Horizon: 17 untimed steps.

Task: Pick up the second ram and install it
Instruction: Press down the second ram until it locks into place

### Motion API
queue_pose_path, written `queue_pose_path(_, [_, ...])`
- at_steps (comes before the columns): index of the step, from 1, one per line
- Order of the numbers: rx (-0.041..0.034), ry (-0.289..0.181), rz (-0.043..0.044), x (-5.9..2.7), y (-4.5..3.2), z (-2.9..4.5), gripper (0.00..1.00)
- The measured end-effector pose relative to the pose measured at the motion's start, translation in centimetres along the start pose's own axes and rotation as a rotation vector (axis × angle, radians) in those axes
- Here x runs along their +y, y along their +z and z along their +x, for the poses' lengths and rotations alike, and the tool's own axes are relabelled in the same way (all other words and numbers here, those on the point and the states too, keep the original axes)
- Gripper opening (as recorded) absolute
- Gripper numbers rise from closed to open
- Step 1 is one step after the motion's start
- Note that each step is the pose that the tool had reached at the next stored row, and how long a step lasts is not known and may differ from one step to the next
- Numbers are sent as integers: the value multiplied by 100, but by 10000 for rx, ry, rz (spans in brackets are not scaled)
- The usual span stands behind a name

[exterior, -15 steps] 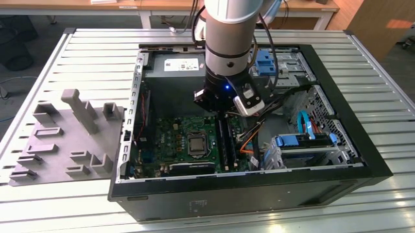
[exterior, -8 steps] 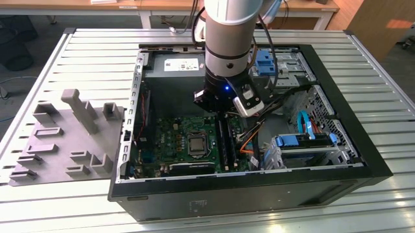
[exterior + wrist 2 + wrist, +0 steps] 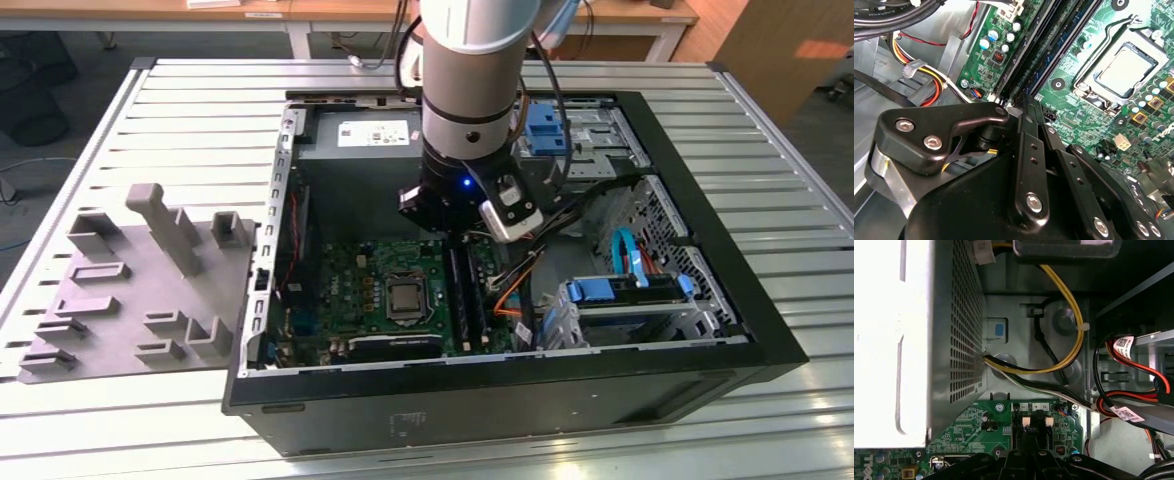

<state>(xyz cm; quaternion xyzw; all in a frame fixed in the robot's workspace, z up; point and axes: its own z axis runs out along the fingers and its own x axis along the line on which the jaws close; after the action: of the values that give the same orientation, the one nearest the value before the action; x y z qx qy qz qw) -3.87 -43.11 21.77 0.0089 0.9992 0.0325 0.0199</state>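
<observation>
gripper (image 3: pixel 1026 107): fingers pinched narrow over the ram (image 3: pixel 1054 45)
tip: I'd press straight down, evenly, along the slot

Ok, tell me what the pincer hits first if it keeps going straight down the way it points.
Probably the memory slots on the motherboard: the pincer points down right over them, though the remaining gap is unclear.

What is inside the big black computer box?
Inside the computer case lies a green motherboard with a silver processor, long RAM sticks and coloured cables. The gripper reaches down there; the arm hides what lies behind it.
</observation>
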Motion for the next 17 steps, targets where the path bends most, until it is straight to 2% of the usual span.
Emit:
queue_pose_path(8, [1,0,0,-1,8,0,11])
queue_pose_path(13, [-1,-1,20,5,-71,-4,11])
queue_pose_path(17, [-1,-1,25,2,-82,-4,11])
